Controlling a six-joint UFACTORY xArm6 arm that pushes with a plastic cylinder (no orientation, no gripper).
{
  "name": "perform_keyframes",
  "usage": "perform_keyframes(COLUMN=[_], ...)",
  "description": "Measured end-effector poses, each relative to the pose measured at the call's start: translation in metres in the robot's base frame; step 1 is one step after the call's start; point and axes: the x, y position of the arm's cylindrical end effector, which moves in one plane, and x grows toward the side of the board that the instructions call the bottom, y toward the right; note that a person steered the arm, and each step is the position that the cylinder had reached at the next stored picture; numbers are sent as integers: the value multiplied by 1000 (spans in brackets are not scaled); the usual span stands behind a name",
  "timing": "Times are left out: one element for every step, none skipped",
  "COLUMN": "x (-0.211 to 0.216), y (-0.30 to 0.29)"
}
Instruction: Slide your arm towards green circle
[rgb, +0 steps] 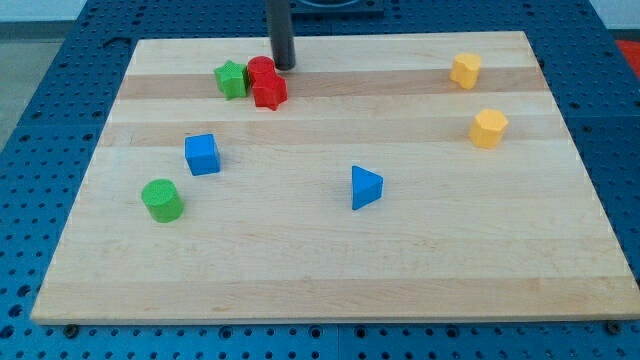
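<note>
The green circle (161, 199) is a short green cylinder near the view's left edge of the wooden board (330, 270). My tip (285, 66) is at the view's top, just to the right of a red cylinder (261, 70) and far up and to the right of the green circle. A red star block (270, 92) sits just below the red cylinder. A green star block (231, 79) stands to their left.
A blue cube (202, 154) lies between the top cluster and the green circle. A blue triangle (366, 187) sits near the board's middle. Two yellow blocks (465, 70) (489, 129) are at the view's upper right.
</note>
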Motion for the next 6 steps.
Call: perform_keyframes(x=[41, 95, 144, 204, 264, 272], y=[50, 44, 12, 4, -4, -70])
